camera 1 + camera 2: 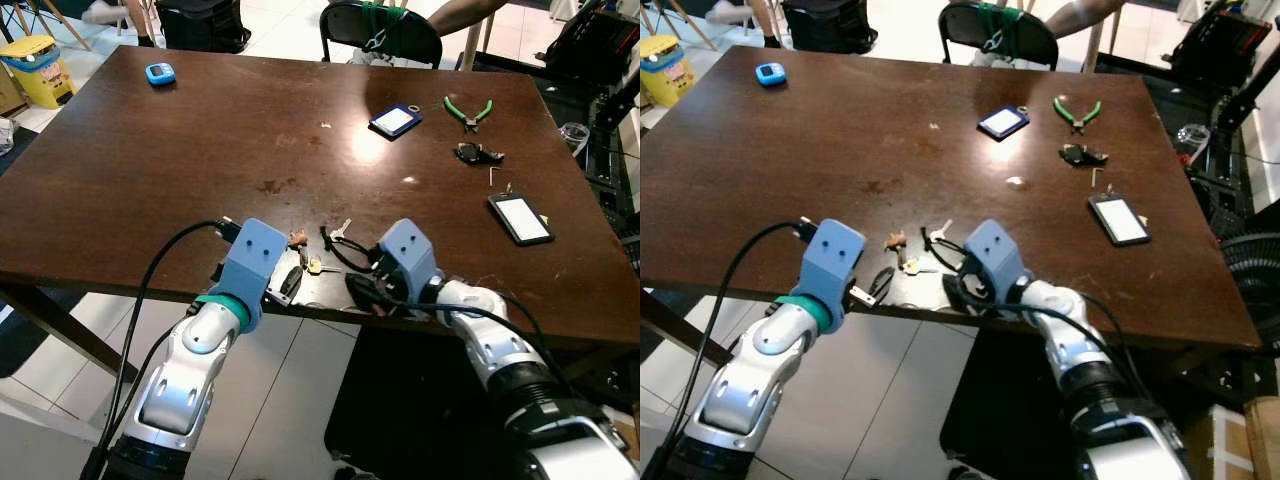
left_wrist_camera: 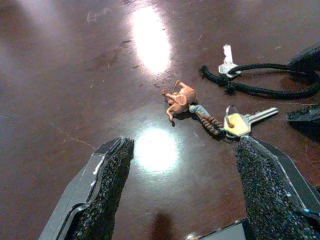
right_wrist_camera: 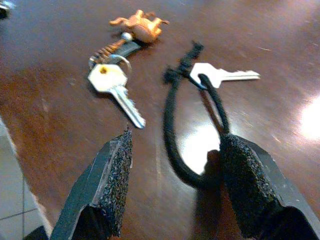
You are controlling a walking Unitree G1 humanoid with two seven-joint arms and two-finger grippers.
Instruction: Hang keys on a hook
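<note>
- right gripper [image 3: 172, 170]: spread, straddling the black cord loop [image 3: 172, 135] of the silver key [image 3: 220, 75]
- left gripper [image 2: 185, 185]: spread, brass key [image 2: 240, 122] just beyond

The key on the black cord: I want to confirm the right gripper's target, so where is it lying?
The key on the black cord lies near the table's front edge, just ahead of the right gripper, right of the brass key.
</note>
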